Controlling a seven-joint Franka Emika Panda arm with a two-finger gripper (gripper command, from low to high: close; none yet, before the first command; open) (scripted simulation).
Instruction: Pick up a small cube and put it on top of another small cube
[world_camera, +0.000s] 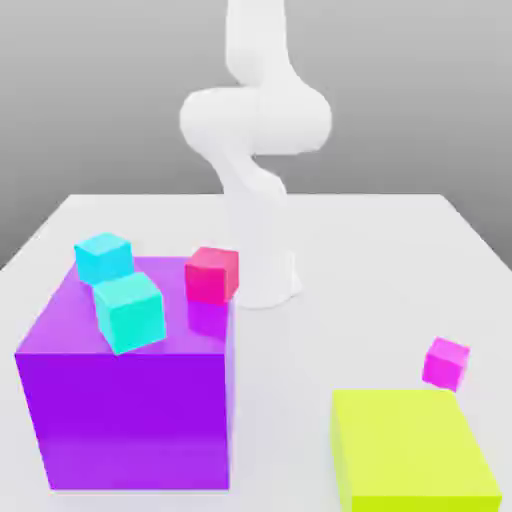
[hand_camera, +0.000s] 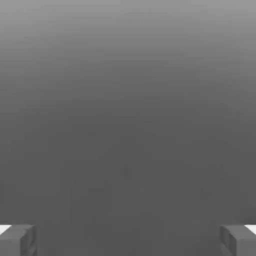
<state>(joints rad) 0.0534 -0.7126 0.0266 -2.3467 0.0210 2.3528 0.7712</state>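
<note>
The small cube (world_camera: 445, 362), bright magenta, rests on the white table (world_camera: 380, 250) at the exterior view's right, just behind a yellow-green block. A slightly larger reddish-pink cube (world_camera: 212, 274) sits on the far right corner of a big purple cube's top. Two cyan cubes (world_camera: 103, 257) (world_camera: 129, 311) stand on that same top, the nearer one tilted. In the hand view my gripper (hand_camera: 128, 240) is open: its grey fingertips (hand_camera: 17, 240) stand far apart, with nothing between them and plain grey background ahead.
The big purple cube (world_camera: 125, 400) fills the near left of the table. The yellow-green block (world_camera: 410, 450) stands at the near right. The arm's white base (world_camera: 262, 270) rises behind the purple cube, and its upper links leave the frame at the top.
</note>
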